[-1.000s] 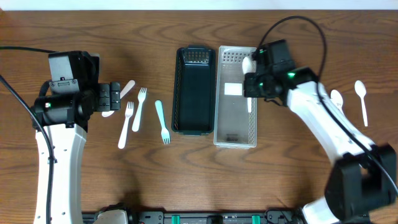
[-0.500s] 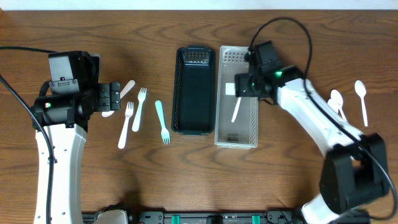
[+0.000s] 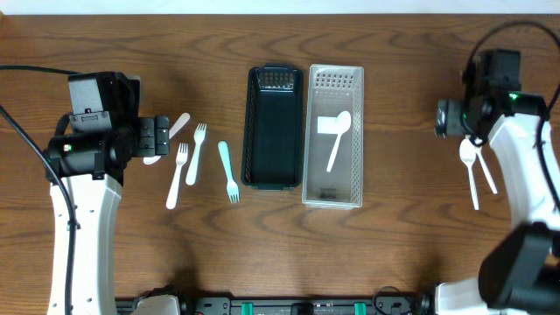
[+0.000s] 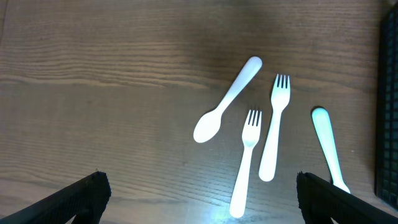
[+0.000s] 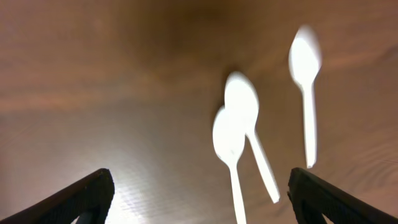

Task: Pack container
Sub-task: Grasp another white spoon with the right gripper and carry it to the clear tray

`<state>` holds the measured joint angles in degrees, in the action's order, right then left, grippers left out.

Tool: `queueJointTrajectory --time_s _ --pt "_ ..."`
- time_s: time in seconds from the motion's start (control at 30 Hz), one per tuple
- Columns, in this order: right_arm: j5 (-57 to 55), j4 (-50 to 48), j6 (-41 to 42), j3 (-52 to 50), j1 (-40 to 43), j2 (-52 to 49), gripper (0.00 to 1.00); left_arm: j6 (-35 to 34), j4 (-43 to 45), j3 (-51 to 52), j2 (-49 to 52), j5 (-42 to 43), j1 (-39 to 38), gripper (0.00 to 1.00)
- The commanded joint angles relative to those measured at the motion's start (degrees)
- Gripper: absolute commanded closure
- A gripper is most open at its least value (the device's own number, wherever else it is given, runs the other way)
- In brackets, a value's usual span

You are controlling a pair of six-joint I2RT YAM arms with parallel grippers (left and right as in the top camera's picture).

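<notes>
A black container (image 3: 273, 127) and a clear container (image 3: 332, 188) stand side by side mid-table. A white spoon (image 3: 337, 138) lies loose in the clear one. My right gripper (image 3: 448, 118) (image 5: 200, 186) is open and holds nothing. It hovers at the right over white spoons (image 3: 471, 166) (image 5: 229, 143), with one more (image 5: 244, 102) (image 5: 306, 59) just beyond. My left gripper (image 3: 162, 133) (image 4: 202, 190) hangs open and empty over a white spoon (image 4: 227, 99), two white forks (image 4: 247, 162) (image 4: 273, 124) and a teal fork (image 3: 227, 171) (image 4: 326, 146).
The black container's edge (image 4: 388, 93) shows at the right of the left wrist view. The right wrist view is blurred. Bare wooden table (image 3: 402, 245) lies in front of the containers.
My right gripper opened and let go of the white spoon, which now lies in the clear container. The arm then swung right to the spoons there. The left arm has not moved.
</notes>
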<state>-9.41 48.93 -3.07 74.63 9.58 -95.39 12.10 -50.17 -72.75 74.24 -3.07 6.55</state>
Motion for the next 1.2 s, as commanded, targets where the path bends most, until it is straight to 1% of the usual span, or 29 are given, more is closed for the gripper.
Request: queueJointTrajectory --time_s 0.0,0.2,0.37,0.47,0.7,0.77,0.83,0.93,1.0,1.1,1.17 --pt "4.5 1.4 -4.3 -2.3 3.6 -4.6 0.1 0.7 -0.2 -0.9 -0.3 -0.6 0.3 0.02" --pt "4.8 1.8 -4.7 -2.4 7.5 -9.2 0.11 0.7 -0.2 -0.9 -0.3 -0.6 0.3 0.02" --pt "6.1 1.5 -4.8 -2.5 10.3 -9.9 0.12 0.7 -0.3 -0.9 -0.3 -0.6 0.3 0.02" --pt "6.7 0.9 -5.5 -3.0 11.6 -10.2 0.15 0.7 -0.3 -0.9 -0.3 -0.6 0.3 0.02" --pt "7.3 -1.9 -6.3 -4.2 12.5 -12.0 0.17 0.7 -0.4 -0.9 -0.3 -0.6 0.3 0.02" --pt "7.3 -2.0 -6.3 -4.3 12.5 -12.8 0.2 0.7 -0.4 -0.9 -0.3 -0.6 0.3 0.02" --pt "7.5 -1.9 -6.3 -4.3 12.5 -13.9 0.28 0.7 -0.4 -0.9 -0.3 -0.6 0.3 0.02" --pt "7.5 -1.8 -6.2 -4.3 12.5 -15.5 0.3 0.7 -0.4 -0.9 -0.3 -0.6 0.3 0.02" --pt "7.5 -1.8 -6.2 -4.3 12.5 -16.6 0.36 0.7 -0.4 -0.9 -0.3 -0.6 0.3 0.02" --pt "7.5 -1.8 -5.5 -4.3 12.5 -18.2 0.39 0.7 -0.4 -0.9 -0.3 -0.6 0.3 0.02" --pt "7.3 -1.8 -4.3 -4.3 12.5 -18.9 0.46 0.7 -0.4 -0.9 -0.3 -0.6 0.3 0.02"
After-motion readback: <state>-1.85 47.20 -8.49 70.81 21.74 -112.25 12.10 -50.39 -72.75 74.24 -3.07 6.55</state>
